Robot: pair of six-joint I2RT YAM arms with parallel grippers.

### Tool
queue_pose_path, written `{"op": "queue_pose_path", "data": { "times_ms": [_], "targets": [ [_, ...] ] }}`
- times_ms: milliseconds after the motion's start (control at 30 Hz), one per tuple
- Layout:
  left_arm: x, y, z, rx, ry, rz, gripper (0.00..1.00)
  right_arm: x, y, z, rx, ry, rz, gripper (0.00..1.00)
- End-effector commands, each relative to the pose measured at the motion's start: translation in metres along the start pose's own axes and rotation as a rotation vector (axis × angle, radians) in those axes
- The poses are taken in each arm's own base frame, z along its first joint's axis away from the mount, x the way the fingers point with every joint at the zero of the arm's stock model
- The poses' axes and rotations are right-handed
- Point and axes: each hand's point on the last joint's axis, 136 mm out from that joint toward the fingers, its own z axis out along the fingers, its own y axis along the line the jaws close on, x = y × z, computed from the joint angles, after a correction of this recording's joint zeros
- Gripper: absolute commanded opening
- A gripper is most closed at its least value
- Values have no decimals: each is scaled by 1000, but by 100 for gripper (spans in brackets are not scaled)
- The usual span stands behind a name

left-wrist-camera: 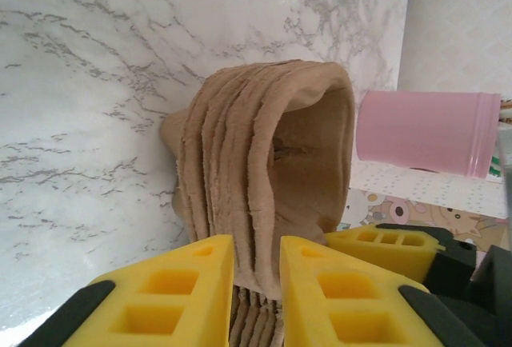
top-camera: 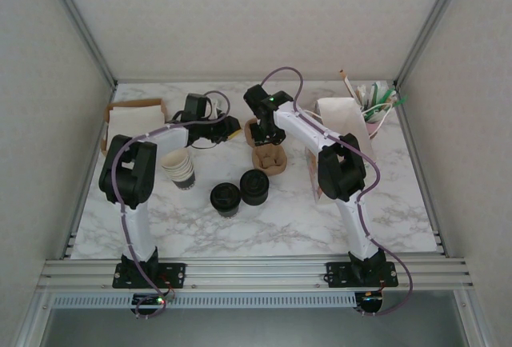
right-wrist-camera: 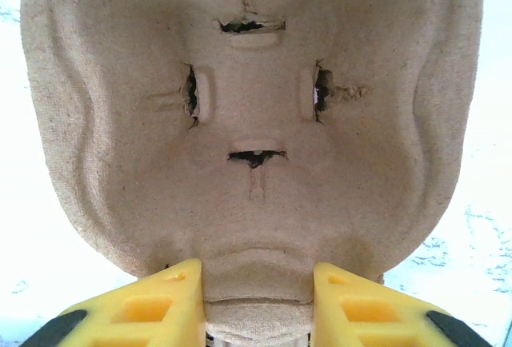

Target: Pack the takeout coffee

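Note:
A stack of brown pulp cup carriers (top-camera: 270, 160) stands at the middle back of the marble table. From the left, my left gripper (top-camera: 233, 127) reaches it; in the left wrist view the left gripper (left-wrist-camera: 256, 283) is shut on the edge of several nested carrier layers (left-wrist-camera: 264, 147). My right gripper (top-camera: 269, 133) is over the stack, and the right gripper (right-wrist-camera: 258, 299) is closing on the near rim of the top carrier (right-wrist-camera: 256, 123). Two round black tops (top-camera: 226, 197) (top-camera: 254, 186) stand in front. I cannot tell whether either is the takeout coffee.
A tilted stack of cream cups (top-camera: 180, 168) sits left of the black tops. A cardboard box of white paper (top-camera: 132, 119) is at the back left. A pink holder (top-camera: 373, 127) (left-wrist-camera: 424, 131) with straws and a white roll (top-camera: 340, 111) are at the back right.

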Motion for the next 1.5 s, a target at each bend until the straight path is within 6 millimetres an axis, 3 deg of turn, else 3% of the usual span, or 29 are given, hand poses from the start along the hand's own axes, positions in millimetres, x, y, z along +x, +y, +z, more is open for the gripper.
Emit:
{"op": "queue_pose_path", "data": {
  "times_ms": [0,833,1267,1467],
  "targets": [
    [5,9,4,6,36,-1,24,-4,3,-10,-24,-9,10,30],
    [10,14,16,29,61,-13,24,-8,10,-34,-91,-55,11,25],
    [12,18,18,24,66,-19,24,-7,9,-35,-112,-54,22,24],
    [8,8,11,31,45,-4,26,-9,8,-51,-120,-83,23,24]
  ]
}}
